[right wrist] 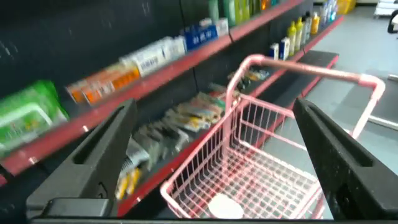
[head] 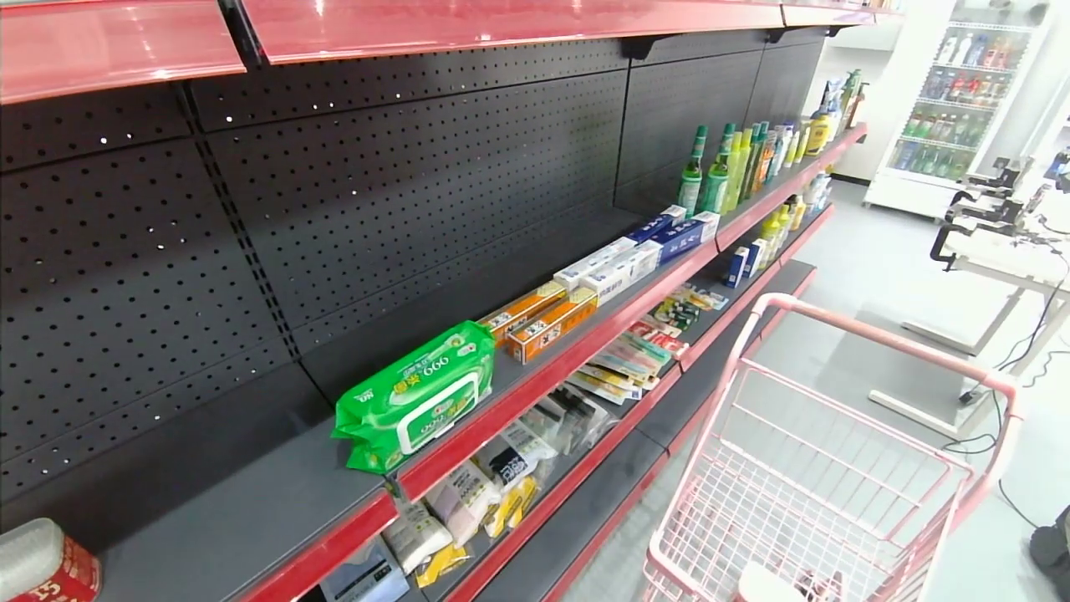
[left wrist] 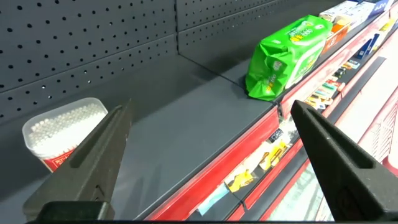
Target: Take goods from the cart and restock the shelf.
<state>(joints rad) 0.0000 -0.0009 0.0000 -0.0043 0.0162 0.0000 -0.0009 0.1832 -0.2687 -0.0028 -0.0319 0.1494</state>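
Note:
A green wipes pack (head: pixel 415 396) lies on the dark middle shelf (head: pixel 251 510), near its red front edge. A white tub of cotton swabs with a red label (head: pixel 42 564) stands at the shelf's far left. My left gripper (left wrist: pixel 208 165) hangs open over this shelf, with the tub (left wrist: pixel 62 130) beside one finger and the wipes pack (left wrist: pixel 285 55) farther along. The pink cart (head: pixel 836 468) stands at the lower right, with a white round item (head: pixel 765 583) in its basket. My right gripper (right wrist: pixel 214 165) is open above the cart (right wrist: pixel 267 168), with the white item (right wrist: pixel 225 206) below it.
Orange, white and blue boxes (head: pixel 585 280) and green bottles (head: pixel 727 167) line the same shelf farther right. The lower shelf holds small packets (head: pixel 501 477). A glass-door drinks fridge (head: pixel 945 109) and a white table (head: pixel 1003 259) stand beyond the cart.

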